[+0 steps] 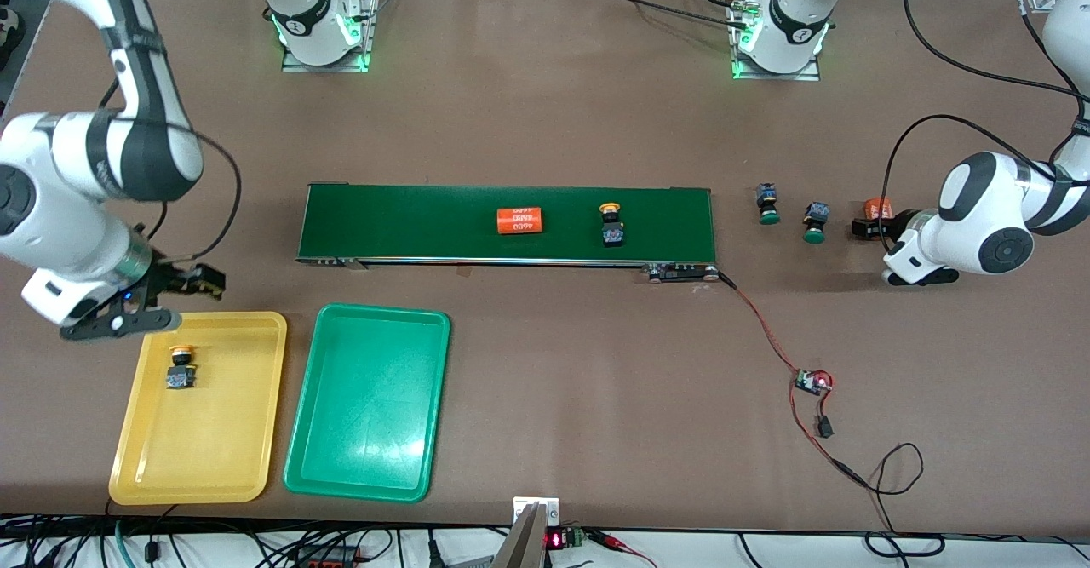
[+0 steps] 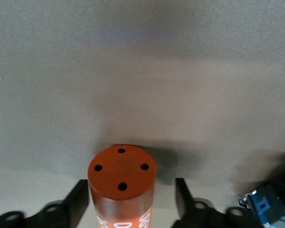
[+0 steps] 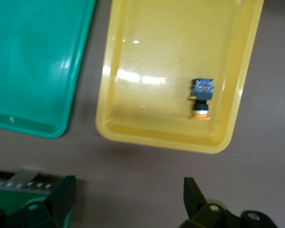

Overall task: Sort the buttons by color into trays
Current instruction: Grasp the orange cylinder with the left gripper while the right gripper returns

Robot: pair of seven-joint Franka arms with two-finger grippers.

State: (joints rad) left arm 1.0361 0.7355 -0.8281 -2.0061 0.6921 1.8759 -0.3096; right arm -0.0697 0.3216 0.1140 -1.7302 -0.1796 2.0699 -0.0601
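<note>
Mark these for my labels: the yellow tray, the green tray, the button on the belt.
yellow tray (image 1: 255, 398): front view, bare floor.
green tray (image 1: 370, 415): front view, bare floor.
button on the belt (image 1: 610, 226): front view, its body.

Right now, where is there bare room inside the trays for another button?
The green rectangular plastic tray holds nothing. The yellow rectangular plastic tray has one yellow-capped button toward the dark-green conveyor belt; the part nearer the front camera is bare.
</note>
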